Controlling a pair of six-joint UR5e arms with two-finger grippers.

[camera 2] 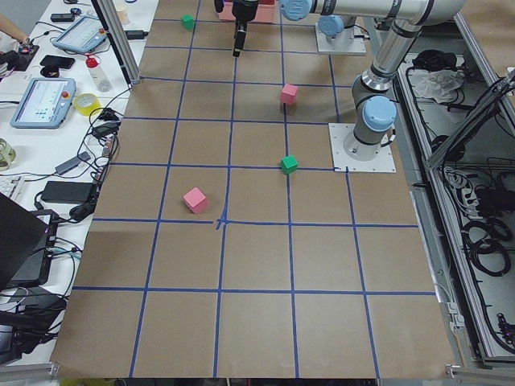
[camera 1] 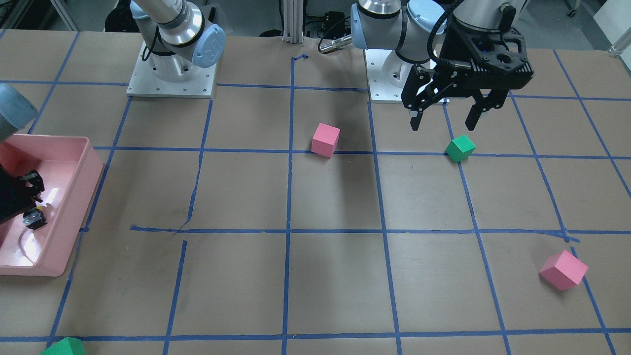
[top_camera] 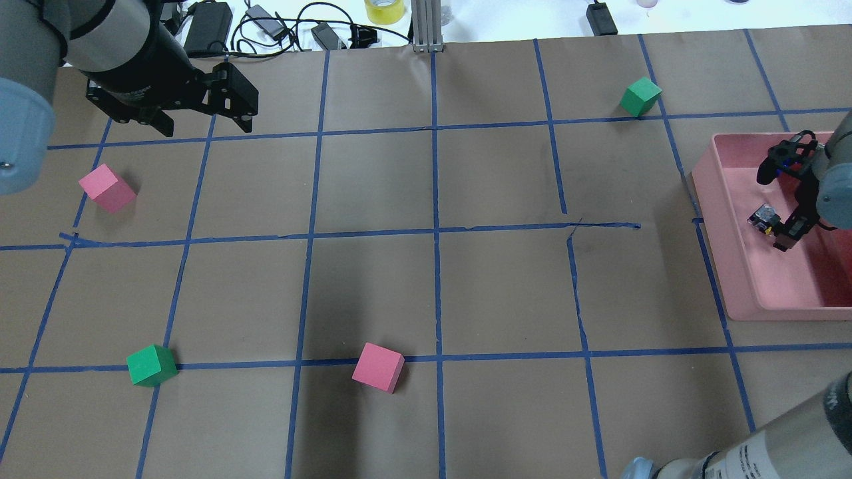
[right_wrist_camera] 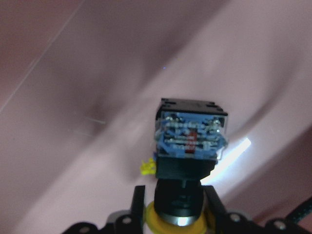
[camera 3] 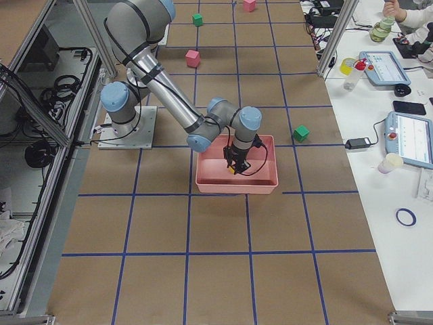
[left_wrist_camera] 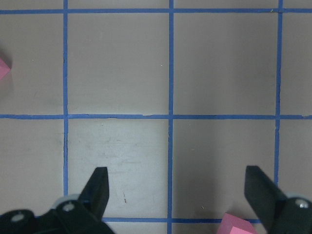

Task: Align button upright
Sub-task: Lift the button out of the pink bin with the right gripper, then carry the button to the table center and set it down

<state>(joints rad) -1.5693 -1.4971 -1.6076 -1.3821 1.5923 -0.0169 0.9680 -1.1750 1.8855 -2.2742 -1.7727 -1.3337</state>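
In the right wrist view we see the button (right_wrist_camera: 190,146) close up: a black boxy body whose bluish, wired end faces the lens, a dark neck below it, and the rounded yellow cap (right_wrist_camera: 178,222) at the bottom edge of the picture. The cap sits between the fingertips of the right gripper (right_wrist_camera: 175,214), which press it from both sides, so the gripper is clamped on the button at the cap end. Behind it lies the smooth, glossy floor of the pink bin (right_wrist_camera: 97,73), with a bright streak of glare across it. A small yellow scrap shows just beside the body; we cannot tell what it is.

From overhead, we find the button (top_camera: 764,217) inside the pink bin (top_camera: 715,219), a shallow rectangular plastic tray with rounded corners, over the half nearer the table's middle. The right gripper (top_camera: 780,234) reaches down into the bin, its black fingers against the button; the bin wall stands between the button and the open table.

Out on the matte brown paper table (top_camera: 432,293), gridded with blue tape, we see foam-like cubes with crisp edges: a pink cube (top_camera: 378,367), a green cube (top_camera: 152,365), a second pink cube (top_camera: 106,188), and a green cube (top_camera: 641,96) near the far edge, all well apart from the bin.

Farthest off, the left gripper (top_camera: 200,123) hangs above the table, its black fingers spread wide, holding nothing.
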